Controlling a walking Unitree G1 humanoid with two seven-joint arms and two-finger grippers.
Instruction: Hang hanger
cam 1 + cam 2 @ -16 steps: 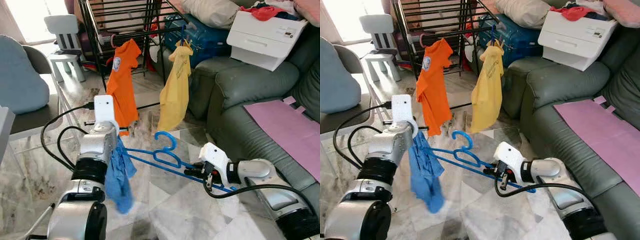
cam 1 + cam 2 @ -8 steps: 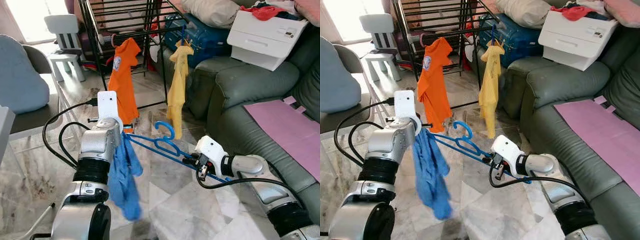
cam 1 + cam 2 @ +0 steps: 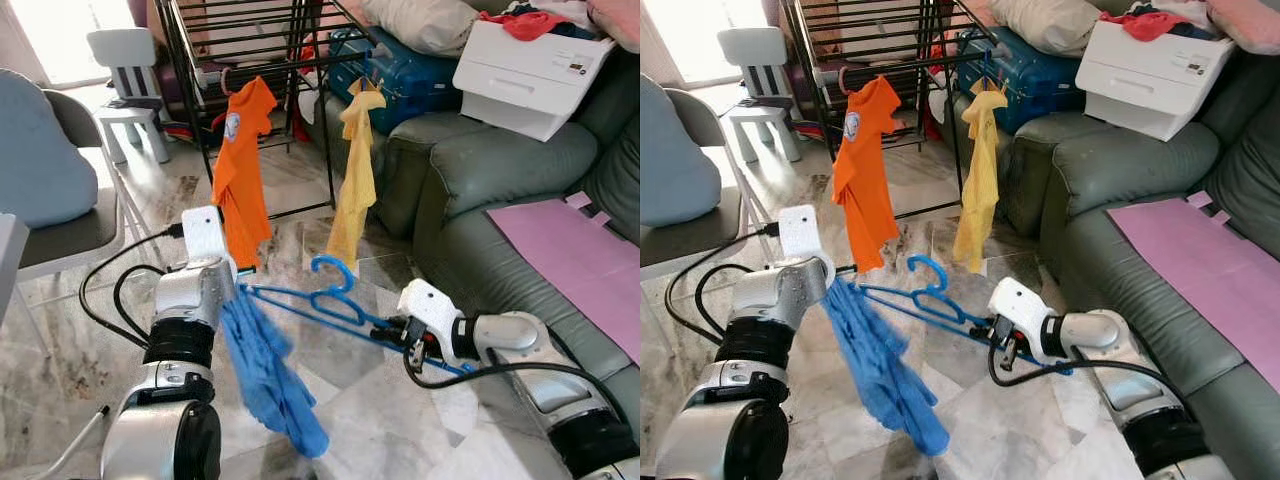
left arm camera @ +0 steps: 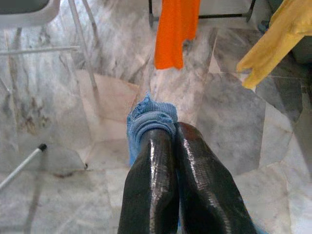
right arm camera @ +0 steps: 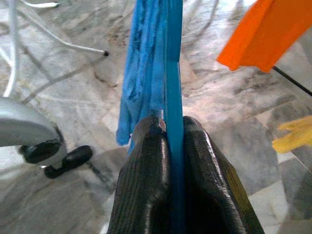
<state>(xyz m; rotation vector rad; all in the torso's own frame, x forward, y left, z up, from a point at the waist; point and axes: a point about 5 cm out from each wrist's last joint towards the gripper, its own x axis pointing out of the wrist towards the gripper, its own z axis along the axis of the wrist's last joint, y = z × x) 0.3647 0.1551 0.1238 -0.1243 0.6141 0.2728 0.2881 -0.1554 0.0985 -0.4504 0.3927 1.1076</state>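
item: blue hanger point(image 3: 335, 300). you are holding it in the air above the marble floor point(image 3: 400, 420), between your two arms, in front of the black drying rack point(image 3: 250, 50). its long axis is running nearly level from your left side to your right, dipping slightly toward the right; its hook is curling upward, toward the rack.

item: right gripper point(image 5: 168, 127). its two black fingers are pressing tight against the hanger's right end, the blue bar sitting pinched between them.

item: left gripper point(image 4: 173, 132). its fingers are lying together, clamping a bunched fold of the blue cloth point(image 3: 270, 375) at the hanger's left end. the cloth is trailing down from there toward the floor, slanting to your right.

item: orange shirt point(image 3: 240, 170). it is hanging from the rack, just beyond your left gripper.

item: yellow shirt point(image 3: 355, 165). it is hanging from the rack beside the orange one, beyond the hanger's hook.

item: green sofa point(image 3: 520, 190). it is standing to your right, a purple sheet point(image 3: 570, 250) lying on its seat.
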